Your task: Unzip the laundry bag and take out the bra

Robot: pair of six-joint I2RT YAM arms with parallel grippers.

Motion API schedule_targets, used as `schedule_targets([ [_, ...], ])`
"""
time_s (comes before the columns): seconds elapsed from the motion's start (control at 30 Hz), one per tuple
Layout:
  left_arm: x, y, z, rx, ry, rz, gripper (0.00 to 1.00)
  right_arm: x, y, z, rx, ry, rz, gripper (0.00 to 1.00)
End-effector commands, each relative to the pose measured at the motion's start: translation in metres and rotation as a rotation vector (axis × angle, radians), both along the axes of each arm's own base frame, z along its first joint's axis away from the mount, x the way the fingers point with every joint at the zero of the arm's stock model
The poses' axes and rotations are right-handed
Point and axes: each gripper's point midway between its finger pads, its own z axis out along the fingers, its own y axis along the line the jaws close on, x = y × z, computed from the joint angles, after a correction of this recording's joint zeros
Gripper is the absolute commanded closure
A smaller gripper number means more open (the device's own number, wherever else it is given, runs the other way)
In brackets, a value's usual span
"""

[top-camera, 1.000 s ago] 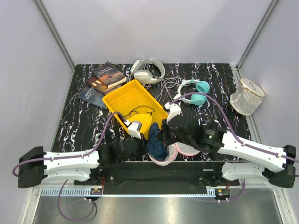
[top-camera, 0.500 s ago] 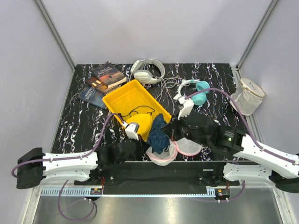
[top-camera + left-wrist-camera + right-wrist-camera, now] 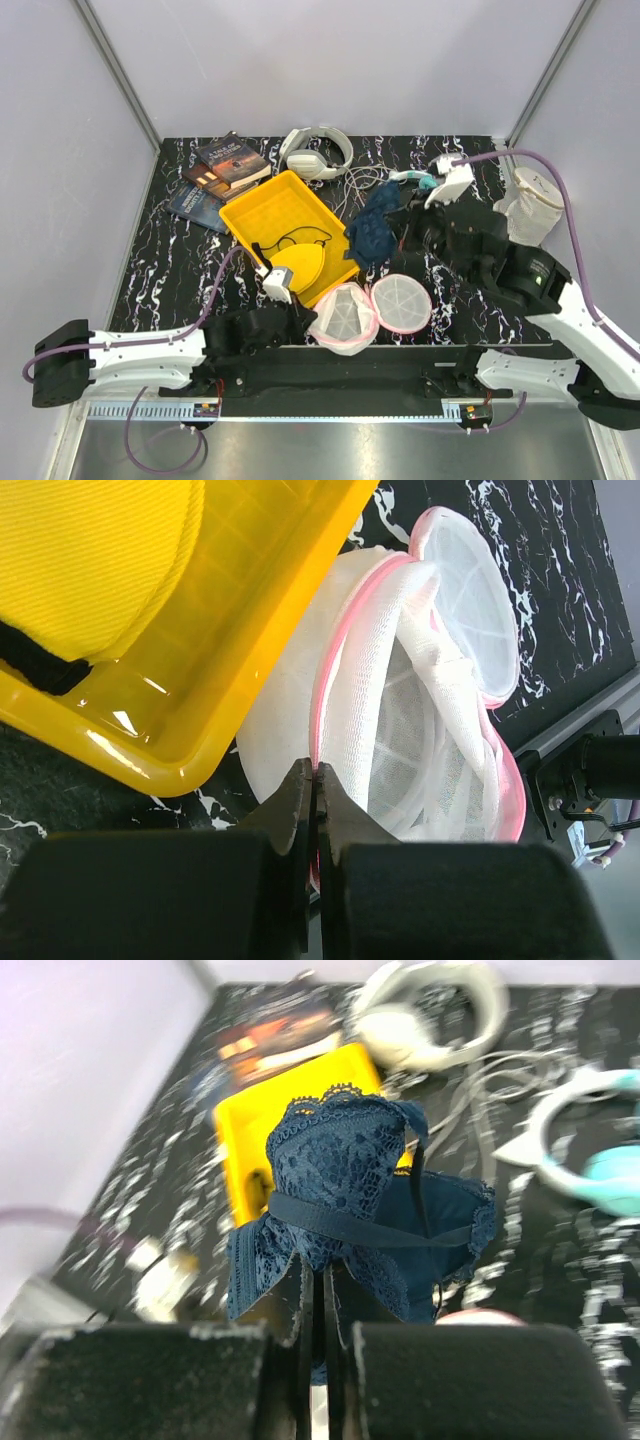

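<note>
The laundry bag (image 3: 345, 317), white mesh with a pink rim, lies unzipped near the table's front edge, its round lid (image 3: 400, 303) folded open to the right. My left gripper (image 3: 300, 318) is shut on the bag's pink rim (image 3: 322, 730). My right gripper (image 3: 395, 228) is shut on the navy-blue lace bra (image 3: 373, 228) and holds it in the air, clear of the bag, beside the yellow tray. In the right wrist view the bra (image 3: 350, 1200) hangs from the shut fingers (image 3: 300, 1310).
A yellow tray (image 3: 265, 212) holding a yellow bra (image 3: 300, 265) stands left of centre. Books (image 3: 222, 170) lie at the back left. White headphones (image 3: 315, 152) and teal headphones (image 3: 425, 190) lie at the back. A cream mesh bag (image 3: 528, 208) stands at the right edge.
My right gripper has lifted the navy bra out of the bag and carried it up and away to the back right. The bag has sagged open. The left gripper keeps its hold.
</note>
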Motion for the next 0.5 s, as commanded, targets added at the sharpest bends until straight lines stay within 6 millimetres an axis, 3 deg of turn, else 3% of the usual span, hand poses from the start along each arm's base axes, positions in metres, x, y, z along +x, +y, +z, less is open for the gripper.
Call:
schedule_targets([
  [0.0, 0.007, 0.002, 0.011, -0.054, -0.026, 0.046, 1.0, 0.042, -0.016, 0.009, -0.099, -0.037, -0.071, 1.0],
  [0.23, 0.009, 0.012, 0.005, -0.038, -0.016, 0.084, 1.0, 0.086, 0.027, 0.006, -0.115, -0.037, 0.028, 1.0],
  [0.27, 0.009, 0.015, 0.003, -0.036, -0.014, 0.09, 1.0, 0.093, 0.04, -0.006, -0.129, -0.011, 0.056, 1.0],
  [0.33, 0.009, 0.018, 0.004, -0.044, -0.016, 0.099, 1.0, 0.1, 0.052, -0.008, -0.13, -0.009, 0.085, 1.0],
  [0.37, 0.008, 0.02, 0.001, -0.04, -0.014, 0.099, 1.0, 0.108, 0.062, -0.022, -0.148, 0.017, 0.102, 1.0],
  [0.43, 0.008, 0.023, 0.001, -0.043, -0.012, 0.11, 1.0, 0.116, 0.075, -0.027, -0.15, 0.025, 0.127, 1.0],
  [0.47, 0.008, 0.024, 0.0, -0.044, -0.009, 0.114, 1.0, 0.124, 0.083, -0.041, -0.169, 0.048, 0.13, 1.0],
])
